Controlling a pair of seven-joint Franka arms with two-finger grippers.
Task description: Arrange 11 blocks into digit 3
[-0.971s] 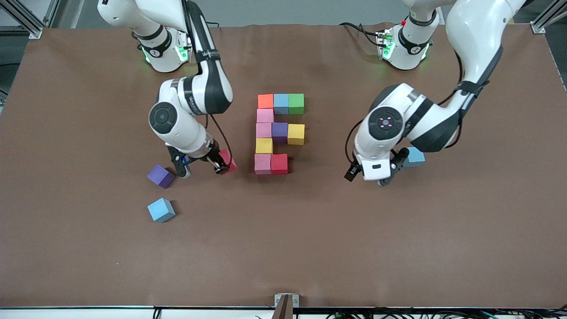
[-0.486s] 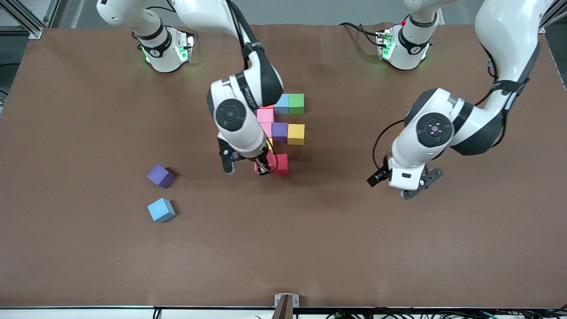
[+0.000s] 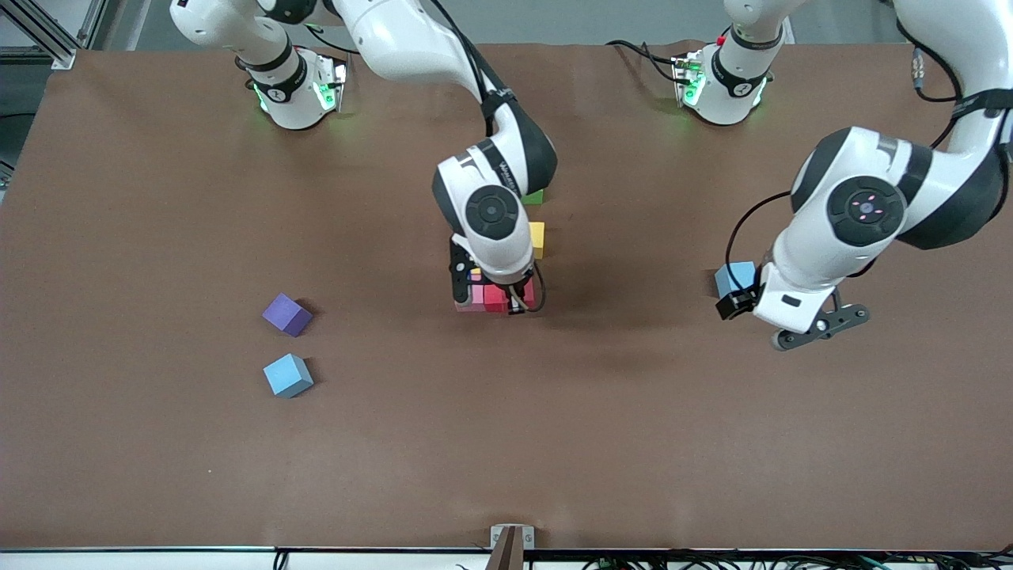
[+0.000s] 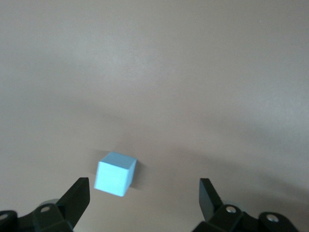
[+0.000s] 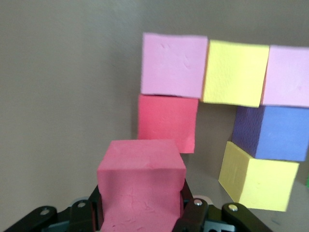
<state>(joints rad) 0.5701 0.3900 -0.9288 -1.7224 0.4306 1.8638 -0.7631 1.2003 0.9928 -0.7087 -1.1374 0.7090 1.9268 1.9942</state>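
My right gripper [image 3: 518, 305] is shut on a red block [image 5: 141, 183], held just beside the figure's red block [image 5: 167, 123]. That red one sits in the row nearest the front camera, next to a pink block [image 5: 174, 65]. A yellow block [image 5: 235, 72], another pink one [image 5: 288, 75], a purple one [image 5: 270, 133] and a second yellow one [image 5: 258, 181] follow. In the front view the right arm hides most of the figure; a green block [image 3: 534, 197] peeks out. My left gripper [image 3: 819, 328] is open over bare table beside a light blue block [image 4: 114, 174].
A loose purple block [image 3: 286, 314] and a loose light blue block [image 3: 288, 374] lie toward the right arm's end of the table. The light blue block [image 3: 734, 278] near the left gripper lies toward the left arm's end. Brown mat [image 3: 506, 443] covers the table.
My right arm carried the red block from near the loose purple block to the figure. My left arm drew back toward its own end, uncovering the light blue block.
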